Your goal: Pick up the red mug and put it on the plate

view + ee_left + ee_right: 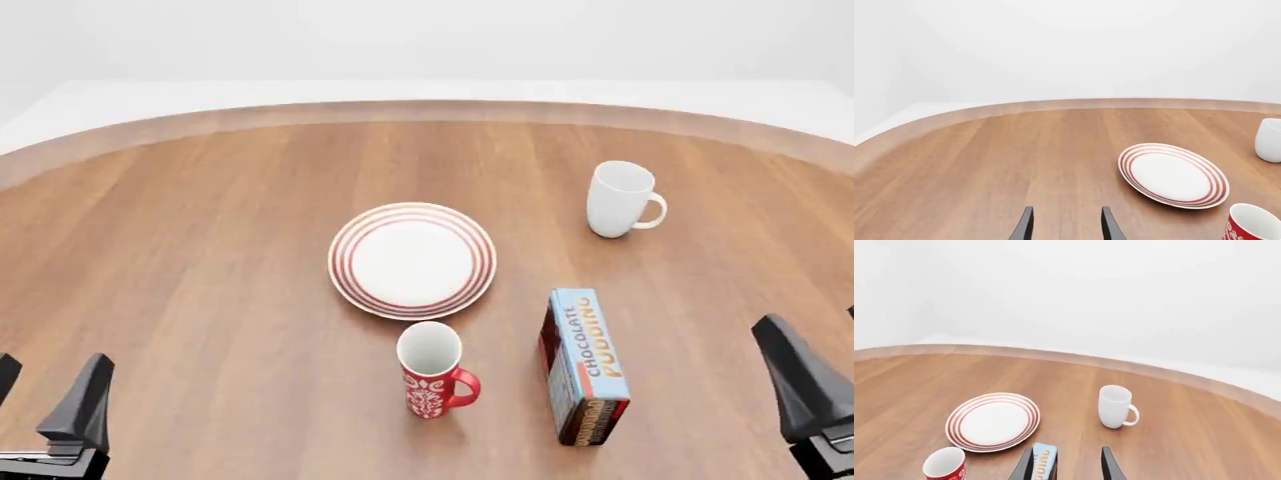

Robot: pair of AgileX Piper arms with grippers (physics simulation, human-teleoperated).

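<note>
Box (587, 366) beside red mug (433, 369) reads "CHOCOLATE PUDDING".

The red mug (433, 371) stands upright just beside the plate (412, 261), near a pudding box (585, 366)

Red white-patterned mug (430, 374), red-ringed white plate (412, 260), plain white mug (619, 199)

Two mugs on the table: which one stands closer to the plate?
The red mug, patterned in white, just on the near side of the plate. The plain white mug stands farther off to the right.
</note>
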